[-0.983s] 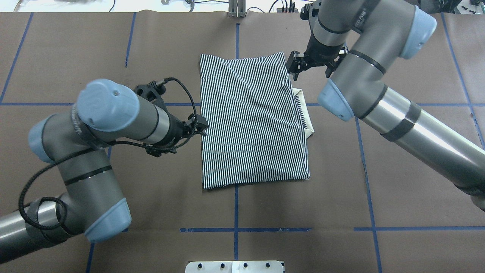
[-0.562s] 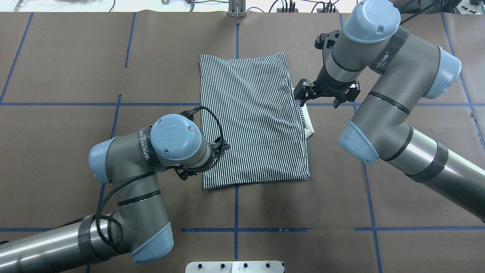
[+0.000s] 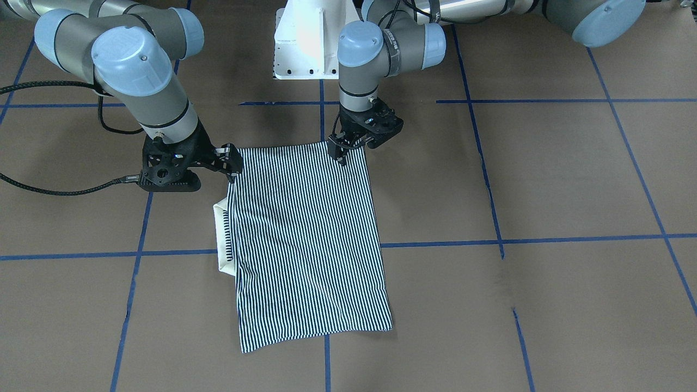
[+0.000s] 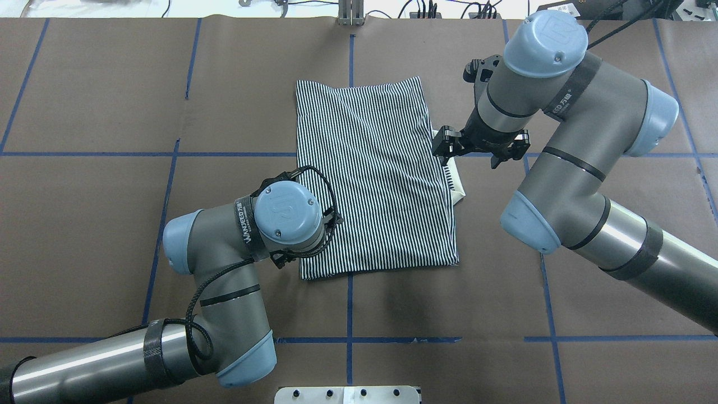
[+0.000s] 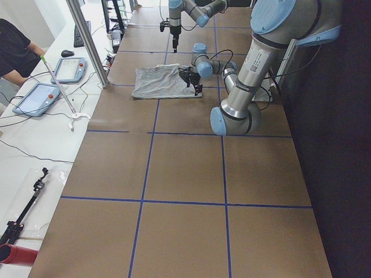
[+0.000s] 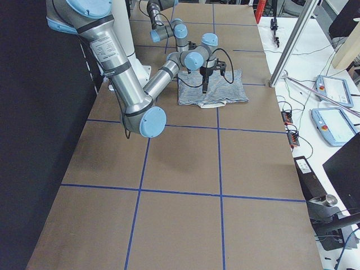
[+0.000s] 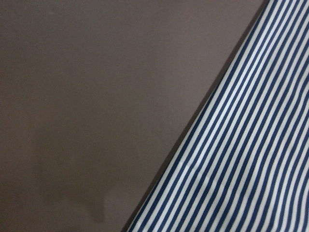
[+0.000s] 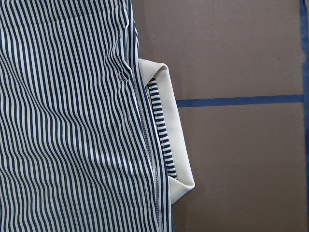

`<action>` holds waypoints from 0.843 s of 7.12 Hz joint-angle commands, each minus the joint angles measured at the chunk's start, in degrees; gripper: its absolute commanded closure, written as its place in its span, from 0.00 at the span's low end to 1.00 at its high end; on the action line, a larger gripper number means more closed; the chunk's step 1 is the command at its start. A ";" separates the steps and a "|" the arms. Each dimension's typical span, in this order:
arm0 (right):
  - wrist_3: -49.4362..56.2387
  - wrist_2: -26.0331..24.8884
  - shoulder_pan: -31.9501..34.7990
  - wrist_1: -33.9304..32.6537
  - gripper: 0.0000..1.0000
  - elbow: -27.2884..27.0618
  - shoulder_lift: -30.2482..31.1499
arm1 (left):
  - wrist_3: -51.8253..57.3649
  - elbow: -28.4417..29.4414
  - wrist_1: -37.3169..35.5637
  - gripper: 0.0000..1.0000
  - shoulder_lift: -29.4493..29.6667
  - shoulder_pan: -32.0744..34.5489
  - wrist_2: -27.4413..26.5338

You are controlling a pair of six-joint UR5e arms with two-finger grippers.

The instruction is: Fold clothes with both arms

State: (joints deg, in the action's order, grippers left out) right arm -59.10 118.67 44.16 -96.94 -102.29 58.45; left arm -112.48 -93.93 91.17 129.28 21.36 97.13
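A brown table (image 4: 84,224) is crossed by blue tape lines (image 4: 349,314). A white bench (image 5: 35,145) runs along one long side of the table and holds two tablets (image 5: 36,98) and loose cables (image 5: 23,153). A metal post (image 5: 87,40) rises at that edge of the table. A person (image 5: 14,52) in a dark shirt is at the bench. A black wall (image 5: 342,174) stands along the table's opposite side.

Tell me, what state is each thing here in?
Shirt: folded into a rectangle, lying flat.
Collar: poking out from the shirt's edge, uncovered.
Right gripper: open, above the collar side, holding nothing.
Left gripper: at the shirt's corner nearest the robot; open.
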 commanded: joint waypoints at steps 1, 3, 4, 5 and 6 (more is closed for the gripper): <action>0.13 0.07 -0.03 0.00 0.00 0.07 -0.09 | -1.78 -0.03 -0.29 0.04 -0.26 -2.28 -0.10; -0.05 -0.02 -0.12 0.00 0.00 -0.02 -0.17 | -2.39 -0.11 -0.46 0.05 -0.79 -2.46 -0.10; -0.13 -0.02 -0.12 0.00 0.00 0.07 -0.44 | -2.40 -0.81 -1.59 0.08 -0.87 -2.46 -0.10; -0.13 -0.02 -0.21 0.00 0.00 0.07 -0.44 | -2.40 -1.60 -2.47 0.10 -0.87 -2.64 -0.10; -0.05 -0.02 -0.12 0.00 0.00 0.07 -0.35 | -2.74 -1.70 -2.57 0.11 -0.88 -3.08 -0.10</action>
State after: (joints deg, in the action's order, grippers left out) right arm -59.21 118.65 44.00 -96.94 -102.23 58.08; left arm -114.93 -95.19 89.13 128.44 18.70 97.03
